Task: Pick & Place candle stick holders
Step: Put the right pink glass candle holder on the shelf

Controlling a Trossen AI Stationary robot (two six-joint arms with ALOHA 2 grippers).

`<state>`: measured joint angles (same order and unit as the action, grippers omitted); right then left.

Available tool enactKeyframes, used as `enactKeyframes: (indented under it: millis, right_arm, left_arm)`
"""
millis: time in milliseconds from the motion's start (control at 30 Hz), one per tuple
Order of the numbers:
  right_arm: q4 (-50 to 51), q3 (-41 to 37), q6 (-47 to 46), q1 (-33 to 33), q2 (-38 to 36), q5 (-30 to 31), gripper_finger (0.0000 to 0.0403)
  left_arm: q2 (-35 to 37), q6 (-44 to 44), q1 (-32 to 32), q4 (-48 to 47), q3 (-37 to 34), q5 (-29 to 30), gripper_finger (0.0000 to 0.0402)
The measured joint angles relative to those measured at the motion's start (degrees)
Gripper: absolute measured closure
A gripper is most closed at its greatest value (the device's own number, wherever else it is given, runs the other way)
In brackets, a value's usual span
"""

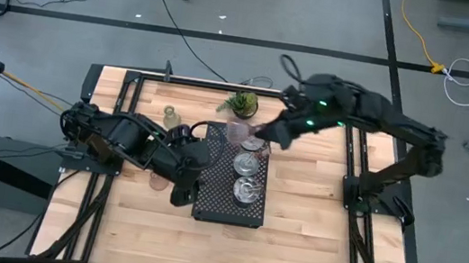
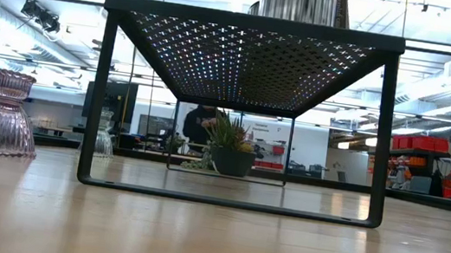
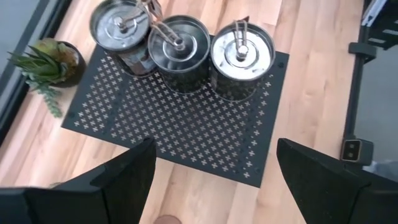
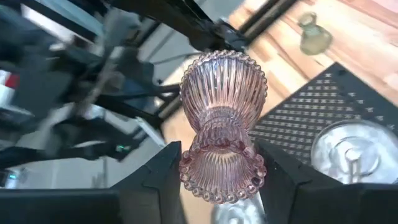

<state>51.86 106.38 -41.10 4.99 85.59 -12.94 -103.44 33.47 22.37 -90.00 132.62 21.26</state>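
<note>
Three shiny silver holders [image 1: 248, 165] stand in a row on the black perforated tray [image 1: 216, 204]; they also show in the left wrist view [image 3: 180, 46]. My right gripper [image 1: 248, 133] is shut on a pink ribbed glass holder [image 4: 222, 99] above the tray's far edge. My left gripper [image 1: 197, 177] is open and empty at the tray's left edge [image 3: 186, 140]. A second pink glass holder [image 2: 0, 114] stands on its wide base on the table left of the tray. A clear-greenish glass holder [image 1: 170, 116] stands farther back [image 4: 314, 34]. My right gripper pinches the pink glass holder between its two fingers [image 4: 163, 180], at the beaded rim of the end nearest the wrist [image 4: 221, 177]. The holder's other flared end [image 4: 224, 78] sticks out past the fingertips. It is lifted clear of the tray and the table.
A small green potted plant [image 1: 241, 105] stands just beyond the tray's far edge, close to my right gripper. The tray stands raised on a thin frame [image 2: 98, 101]. Open wood shows at the table's near side and to the tray's right.
</note>
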Motion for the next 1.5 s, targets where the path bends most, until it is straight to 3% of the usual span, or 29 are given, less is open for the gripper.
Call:
enactKeyframes:
  millis: [200,500,1500]
  right_arm:
    - [3.5,8.21,4.87,2.4,8.42,-4.46,0.0242]
    - [9.9,16.29,10.42,4.16,16.49,-4.58,0.0242]
    - [12.37,16.73,18.99,5.85,22.75,-1.32,0.0242]
  left_arm:
    - [0.0,0.44,1.16,0.0,0.0,-0.13,0.0067]
    - [0.0,0.83,2.4,0.0,0.0,-0.55,0.0067]
    - [0.07,2.01,2.18,-0.02,0.0,1.61,0.0067]
